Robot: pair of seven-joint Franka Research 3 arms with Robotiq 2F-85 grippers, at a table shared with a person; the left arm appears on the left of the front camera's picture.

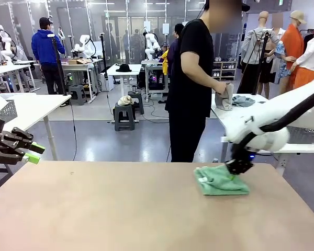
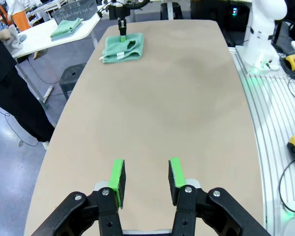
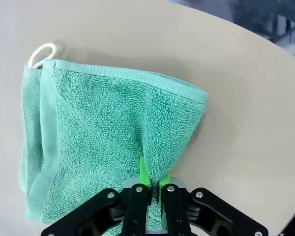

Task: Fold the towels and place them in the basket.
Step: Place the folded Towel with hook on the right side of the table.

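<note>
A mint green towel (image 1: 220, 181) lies folded on the tan table (image 1: 120, 209), at its far right. My right gripper (image 1: 235, 168) is shut on that towel's near edge; the right wrist view shows the terry cloth (image 3: 113, 132) pinched between the green pads, with a white loop at one corner. My left gripper (image 1: 32, 152) hovers at the table's left edge, jaws apart with nothing between them (image 2: 146, 177). From the left wrist, the green towel (image 2: 122, 48) lies far across the table. A person (image 1: 196, 83) stands beyond the table holding a grey towel (image 1: 225, 98). The basket is on a white side table.
A white side table (image 1: 235, 112) behind the person carries another grey-blue towel (image 1: 243, 101). The same table (image 2: 64, 34) also holds a folded green towel (image 2: 66, 27) and a pale lattice basket (image 2: 78, 9). The other arm's white base (image 2: 265, 34) stands beside the table.
</note>
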